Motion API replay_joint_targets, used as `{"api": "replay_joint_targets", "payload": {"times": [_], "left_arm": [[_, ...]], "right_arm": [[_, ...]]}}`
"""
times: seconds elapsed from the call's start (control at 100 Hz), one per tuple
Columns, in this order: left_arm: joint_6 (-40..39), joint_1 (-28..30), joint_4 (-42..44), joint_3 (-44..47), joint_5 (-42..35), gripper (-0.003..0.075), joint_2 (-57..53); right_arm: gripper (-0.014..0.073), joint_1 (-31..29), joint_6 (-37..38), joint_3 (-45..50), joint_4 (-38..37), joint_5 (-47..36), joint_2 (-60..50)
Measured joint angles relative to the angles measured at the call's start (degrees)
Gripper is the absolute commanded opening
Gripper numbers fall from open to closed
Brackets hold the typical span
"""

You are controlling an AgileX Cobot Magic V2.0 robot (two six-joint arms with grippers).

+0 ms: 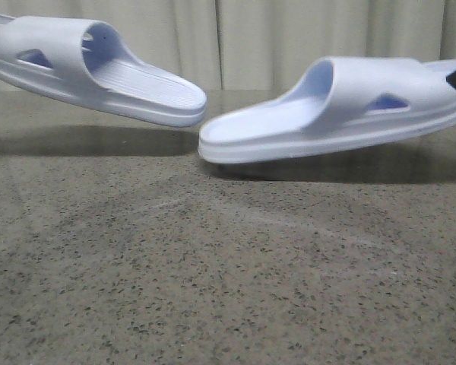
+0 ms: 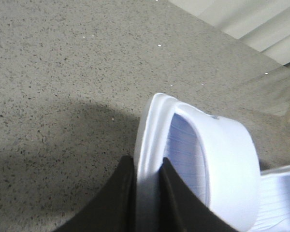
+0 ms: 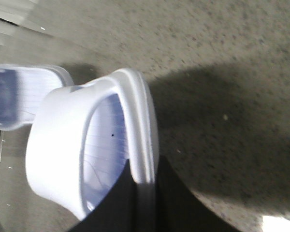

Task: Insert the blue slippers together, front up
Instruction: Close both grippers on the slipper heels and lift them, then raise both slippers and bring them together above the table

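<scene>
Your speckled table (image 1: 213, 289) lies nearest, with dark shadows under both raised slippers. Above it, your left gripper (image 2: 147, 193) is clamped on the edge of the left slipper (image 1: 91, 68) — held off the table, heel end tilted down toward centre. Your right gripper (image 3: 145, 193) grips the rim of the right slipper (image 1: 342, 106), also lifted. The two heel ends sit just beside each other. Behind hangs a pale curtain (image 1: 273, 38).

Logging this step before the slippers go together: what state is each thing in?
Left slipper: lifted off the table, tilted, apart from the other.
Right slipper: lifted, tilted.
Left pincer: shut on the left slipper's edge.
Right pincer: shut on the right slipper's edge.
</scene>
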Motion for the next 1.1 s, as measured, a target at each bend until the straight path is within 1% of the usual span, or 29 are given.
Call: {"api": "replay_joint_targets", "payload": {"times": [0.14, 0.3, 0.63, 0.87, 1.1], "left_arm": [[0.00, 2.59, 0.28, 0.00, 2.40, 0.0015, -1.54], [0.00, 3.37, -0.08, 0.00, 4.78, 0.0015, -2.02], [0.00, 3.27, -7.52, 0.00, 12.09, 0.0015, -2.02], [0.00, 0.57, -11.22, 0.00, 13.95, 0.0015, -2.02], [0.00, -3.91, -14.51, 0.00, 13.85, 0.0015, -2.02]], "right_arm": [[-0.0102, -2.49, -1.45, -1.48, 5.54, 2.66, -0.87], [-0.0102, -3.12, -2.05, -2.40, 7.47, 4.34, -1.72], [-0.0102, 0.51, -5.06, -2.40, 10.18, 4.15, -1.72], [-0.0102, 3.66, -6.77, -2.88, 12.87, 3.65, 1.44], [-0.0102, 7.69, -9.63, -2.88, 15.90, 2.62, 4.13]]}}
